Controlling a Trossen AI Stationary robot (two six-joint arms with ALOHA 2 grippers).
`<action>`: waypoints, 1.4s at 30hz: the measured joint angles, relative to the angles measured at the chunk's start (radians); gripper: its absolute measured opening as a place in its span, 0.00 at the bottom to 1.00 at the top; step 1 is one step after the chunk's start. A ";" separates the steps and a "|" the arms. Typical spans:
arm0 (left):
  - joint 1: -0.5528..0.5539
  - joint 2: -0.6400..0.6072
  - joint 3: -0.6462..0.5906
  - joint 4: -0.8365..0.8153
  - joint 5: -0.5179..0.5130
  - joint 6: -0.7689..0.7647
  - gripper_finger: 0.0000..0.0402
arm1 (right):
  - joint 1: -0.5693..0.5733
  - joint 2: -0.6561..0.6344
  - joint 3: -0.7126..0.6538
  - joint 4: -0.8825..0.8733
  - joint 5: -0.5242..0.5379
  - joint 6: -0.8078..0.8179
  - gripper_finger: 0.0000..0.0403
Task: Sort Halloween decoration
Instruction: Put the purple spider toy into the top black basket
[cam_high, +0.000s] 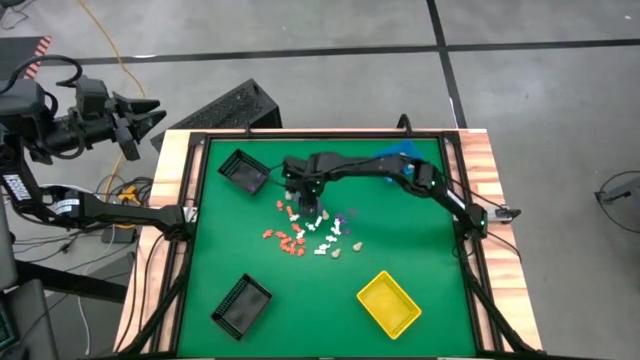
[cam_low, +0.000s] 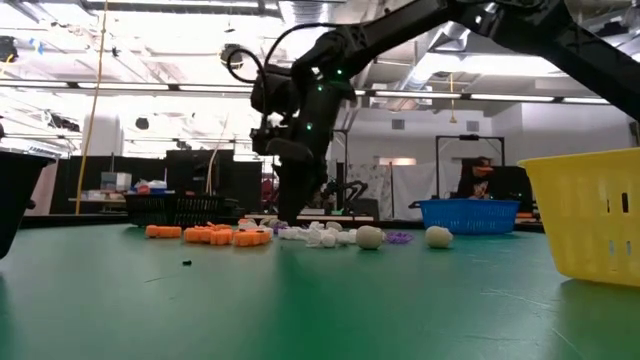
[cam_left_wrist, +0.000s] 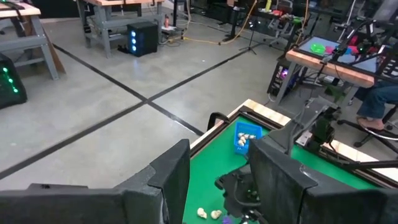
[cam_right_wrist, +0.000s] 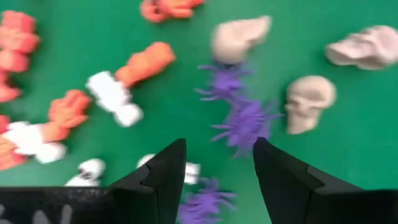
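Note:
The Halloween decoration lies loose on the green mat as a pile (cam_high: 310, 237) of tiny orange, white, purple and beige pieces. In the right wrist view I see purple spiders (cam_right_wrist: 245, 122), beige skulls (cam_right_wrist: 305, 102), orange pieces (cam_right_wrist: 146, 62) and white pieces (cam_right_wrist: 112, 96). My right gripper (cam_right_wrist: 219, 146) is open and points steeply down over the pile's far part (cam_high: 308, 208), just above the pieces (cam_low: 295, 205). One purple spider lies just beyond its fingertips. My left gripper (cam_high: 150, 112) is open, raised beyond the table's far left corner.
A black bin (cam_high: 243, 170) stands at the far left of the mat and another (cam_high: 242, 302) at the near left. A yellow bin (cam_high: 390, 303) is near right. A blue bin (cam_left_wrist: 245, 138) holding beige pieces sits at the far right, partly under my right arm.

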 joint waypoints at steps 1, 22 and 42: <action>0.000 0.000 0.000 0.000 0.000 0.000 0.38 | -0.004 -0.001 -0.013 0.025 0.004 0.005 0.53; 0.000 0.000 0.000 0.000 -0.003 -0.002 0.38 | -0.010 0.006 -0.055 0.060 0.052 0.024 0.16; 0.000 0.000 0.000 0.001 -0.002 -0.002 0.38 | -0.047 -0.157 -0.054 -0.005 0.047 -0.014 0.06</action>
